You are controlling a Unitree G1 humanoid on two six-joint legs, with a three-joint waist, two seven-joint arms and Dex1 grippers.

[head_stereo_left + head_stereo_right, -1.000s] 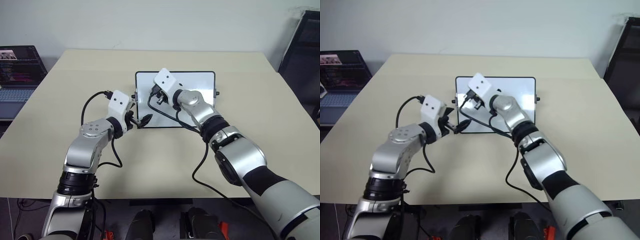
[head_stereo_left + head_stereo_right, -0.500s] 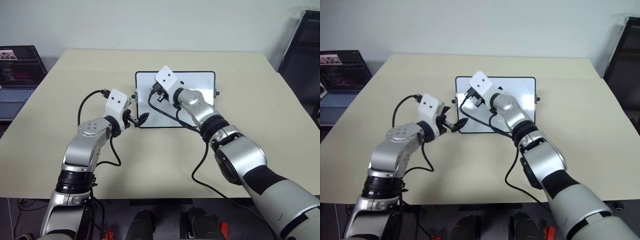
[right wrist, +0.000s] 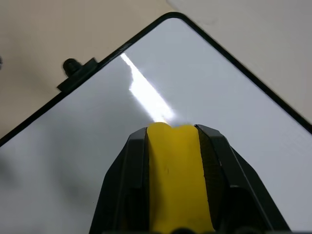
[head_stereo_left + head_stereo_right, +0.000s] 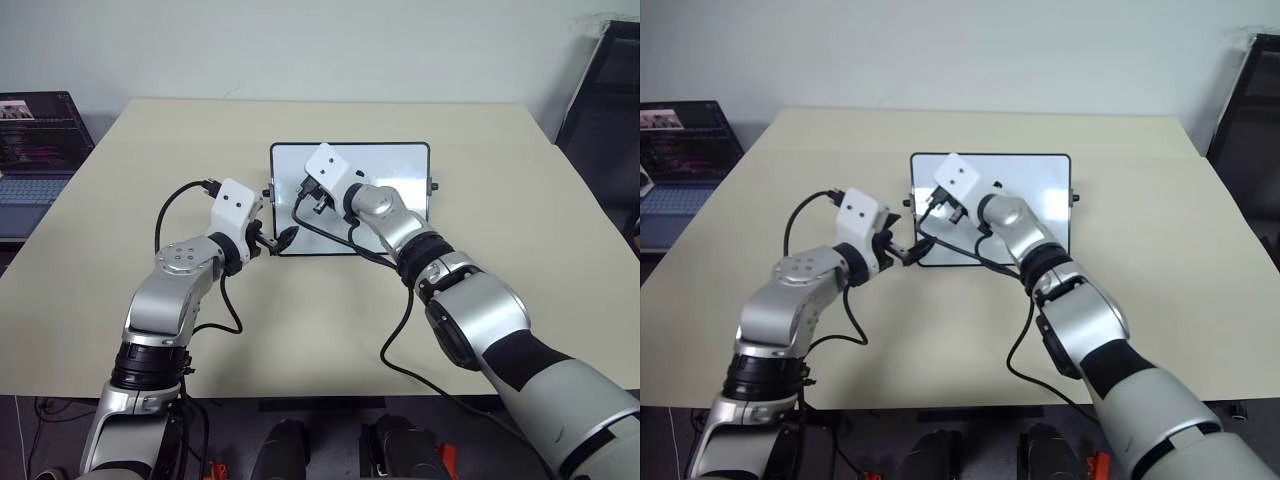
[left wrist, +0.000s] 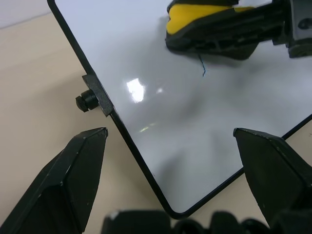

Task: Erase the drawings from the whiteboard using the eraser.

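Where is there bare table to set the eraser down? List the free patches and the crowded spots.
Free: the beige table to the right of the black-framed white whiteboard, the strip behind it, and the left side toward the laptop. Crowded: the board's left edge, where the open left gripper and the right gripper, shut on the yellow eraser, meet.

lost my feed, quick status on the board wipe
Right gripper shut on eraser, over whiteboard. Left gripper open at board's corner. Blue stroke remains.
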